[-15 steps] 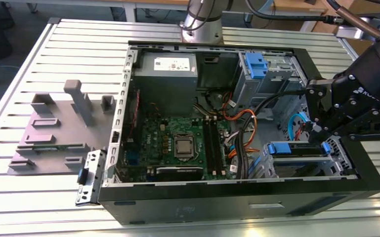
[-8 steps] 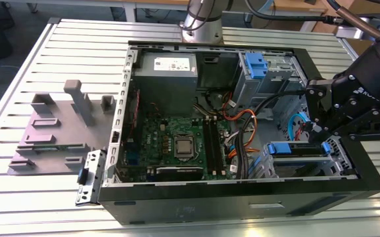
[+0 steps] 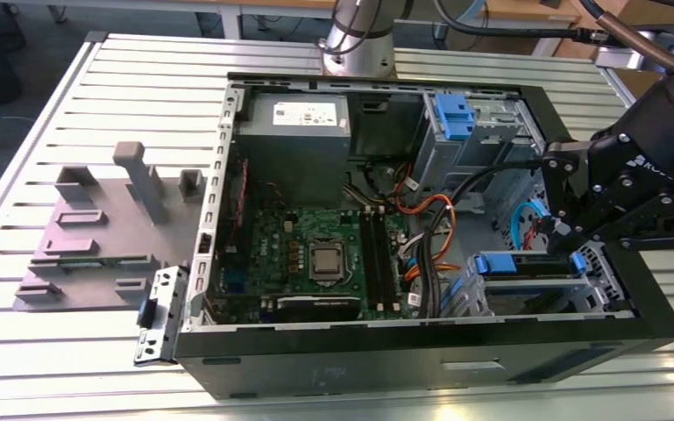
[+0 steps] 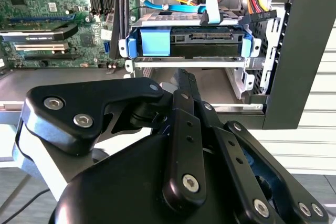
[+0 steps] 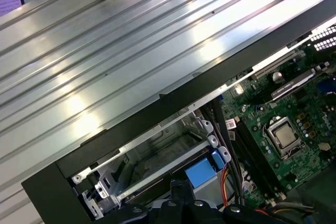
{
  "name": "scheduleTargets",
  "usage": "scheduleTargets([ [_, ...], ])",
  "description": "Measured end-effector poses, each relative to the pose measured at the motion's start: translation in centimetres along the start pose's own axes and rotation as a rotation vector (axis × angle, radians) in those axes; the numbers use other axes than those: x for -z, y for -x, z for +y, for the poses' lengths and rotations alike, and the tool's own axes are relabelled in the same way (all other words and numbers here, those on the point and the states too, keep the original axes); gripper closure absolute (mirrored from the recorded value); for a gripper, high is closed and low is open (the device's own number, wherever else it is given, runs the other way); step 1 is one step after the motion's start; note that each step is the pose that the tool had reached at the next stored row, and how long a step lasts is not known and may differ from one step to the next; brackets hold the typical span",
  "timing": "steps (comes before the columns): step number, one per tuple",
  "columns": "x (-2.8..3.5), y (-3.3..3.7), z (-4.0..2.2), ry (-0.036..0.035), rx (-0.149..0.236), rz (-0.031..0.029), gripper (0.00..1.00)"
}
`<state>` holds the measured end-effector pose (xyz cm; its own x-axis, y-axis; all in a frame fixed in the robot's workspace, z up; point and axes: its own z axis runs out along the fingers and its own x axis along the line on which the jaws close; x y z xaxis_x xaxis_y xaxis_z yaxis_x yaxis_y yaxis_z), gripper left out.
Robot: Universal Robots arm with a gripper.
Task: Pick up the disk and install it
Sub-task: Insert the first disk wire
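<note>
Gripper (image 4: 181, 85) fingers pressed together on nothing, tip just short of the disk (image 4: 210, 38), disk seated in drive cage (image 4: 252, 72) ahead of gripper, blue handle (image 4: 155, 42) facing it, motherboard (image 4: 47, 19) beside

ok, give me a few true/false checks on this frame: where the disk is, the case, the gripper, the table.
1. The silver hard drive in its blue plastic carrier sits in the metal drive cage at the corner of the open black computer case. True.
2. The case's side panel is closed. False: it is off, and the green motherboard is exposed.
3. The black gripper is just outside the cage, in front of the drive's blue handle. True.
4. The drive lies on the ribbed metal table. False: it is inside the case.
5. A grey plastic fixture stands on the table at the exterior view's left of the case. True.
</note>
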<state>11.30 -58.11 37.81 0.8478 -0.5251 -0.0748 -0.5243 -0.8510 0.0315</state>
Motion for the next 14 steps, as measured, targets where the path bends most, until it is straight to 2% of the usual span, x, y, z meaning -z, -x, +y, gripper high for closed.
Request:
scheduleTargets([
  [14,0.0,0.0,0.0,0.0009,0.012,0.0004,0.89],
])
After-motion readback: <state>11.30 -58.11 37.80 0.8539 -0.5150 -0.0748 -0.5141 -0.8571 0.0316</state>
